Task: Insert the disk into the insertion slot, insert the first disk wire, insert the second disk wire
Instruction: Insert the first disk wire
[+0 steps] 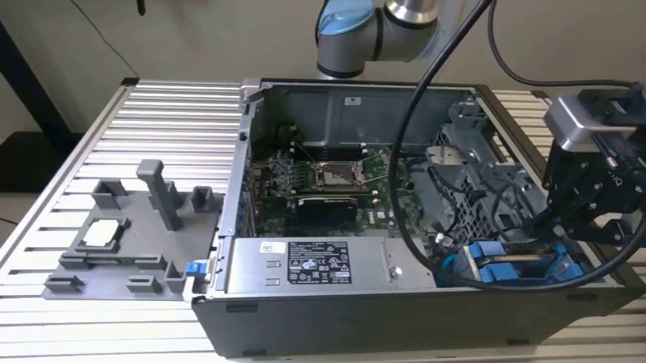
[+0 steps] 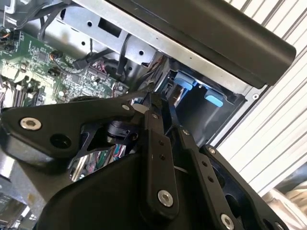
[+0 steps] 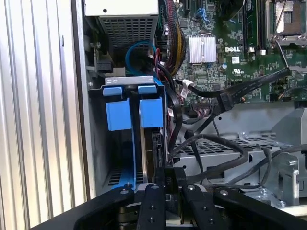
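The disk (image 3: 154, 148) stands on edge in the insertion slot (image 3: 98, 143) of the dark grey drive cage, and its blue carrier (image 3: 151, 111) sits next to a second blue carrier tab (image 3: 118, 114). My gripper (image 3: 169, 168) is right at the disk's near edge, its fingers (image 3: 152, 199) drawn close together on a dark wire connector. Black wires (image 3: 211, 167) lead away from that spot. In the exterior view the gripper (image 1: 570, 227) hangs over the blue carriers (image 1: 515, 266) at the case's lower right corner. The second wrist view shows the gripper (image 2: 156, 98) pointing into the same bay.
Another black cable with a connector (image 3: 225, 98) lies loose across the motherboard (image 1: 323, 181). A perforated metal cage (image 3: 216, 148) and cable bundles crowd the bay's side. The power supply (image 1: 302, 265) lines the case front. A grey fixture (image 1: 121, 242) sits on the slatted table at the exterior view's left.
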Controlling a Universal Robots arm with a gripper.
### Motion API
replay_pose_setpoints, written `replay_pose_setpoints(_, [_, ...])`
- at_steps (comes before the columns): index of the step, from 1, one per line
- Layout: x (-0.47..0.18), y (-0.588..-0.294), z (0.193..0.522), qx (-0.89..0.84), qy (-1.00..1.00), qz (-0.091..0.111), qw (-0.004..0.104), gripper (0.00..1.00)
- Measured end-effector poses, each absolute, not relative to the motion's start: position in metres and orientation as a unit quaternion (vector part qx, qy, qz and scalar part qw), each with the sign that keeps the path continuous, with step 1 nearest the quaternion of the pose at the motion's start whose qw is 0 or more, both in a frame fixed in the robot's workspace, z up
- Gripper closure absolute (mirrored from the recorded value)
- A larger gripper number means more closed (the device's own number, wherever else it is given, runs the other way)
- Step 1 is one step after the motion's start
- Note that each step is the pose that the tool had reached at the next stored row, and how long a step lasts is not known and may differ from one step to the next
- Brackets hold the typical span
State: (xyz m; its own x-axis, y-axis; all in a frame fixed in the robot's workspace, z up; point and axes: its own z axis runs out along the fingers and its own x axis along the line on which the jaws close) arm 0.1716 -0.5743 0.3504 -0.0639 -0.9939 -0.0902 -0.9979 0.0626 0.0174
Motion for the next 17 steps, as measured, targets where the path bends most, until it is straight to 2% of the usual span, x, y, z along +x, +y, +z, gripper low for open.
replay_pose_setpoints(17, [0.1722,-0.5764,0.3396,-0.684,0.728,0.036,0.026,0.81])
